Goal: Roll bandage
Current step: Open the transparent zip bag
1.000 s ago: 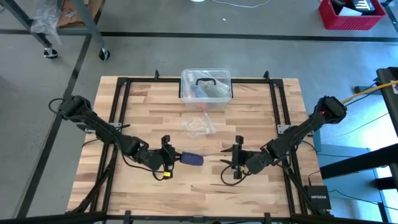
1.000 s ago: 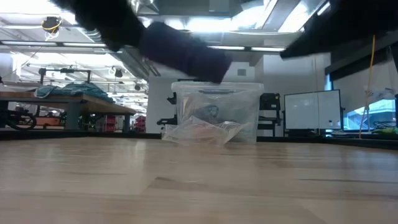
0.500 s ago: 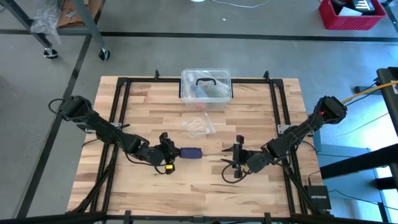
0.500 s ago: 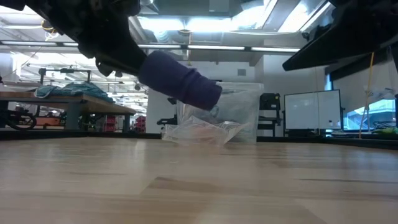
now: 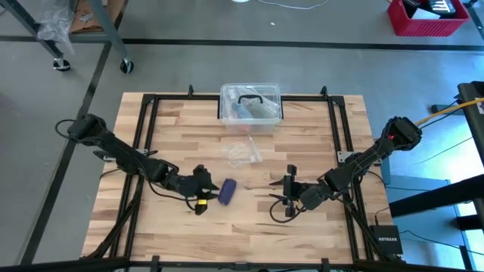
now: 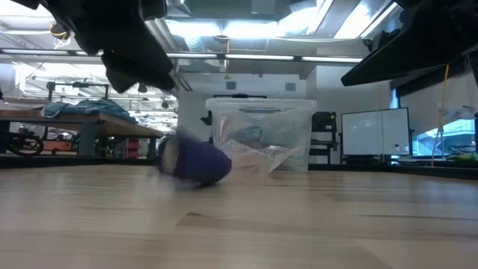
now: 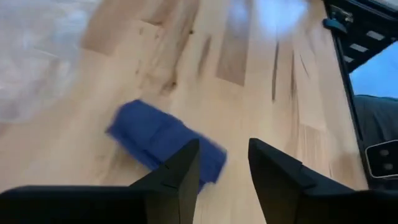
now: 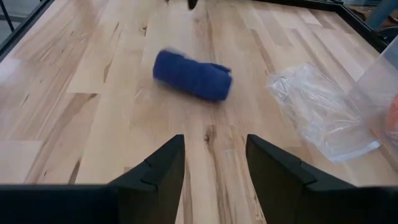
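Observation:
The bandage (image 5: 226,191) is a rolled-up dark blue bundle lying on its side on the wooden table, left of the middle. It also shows in the low view (image 6: 193,160), the left wrist view (image 7: 163,140) and the right wrist view (image 8: 193,74). My left gripper (image 5: 207,187) hangs open just left of and above it (image 7: 224,162), touching nothing. My right gripper (image 5: 279,193) stands open to the bandage's right, its fingers (image 8: 213,155) pointing at the roll from a short way off.
A crinkled clear plastic wrapper (image 5: 242,153) lies beyond the bandage toward the far edge. A clear plastic box with a black handle (image 5: 251,106) stands at the far edge. A black frame (image 5: 147,136) runs around the tabletop. Bare wood lies toward the near edge.
My left gripper has opened and let go of the rolled bandage while rolling its wrist. The bandage, held clear of the table a second ago, has dropped onto the wood and now lies on its side just right of the left gripper.

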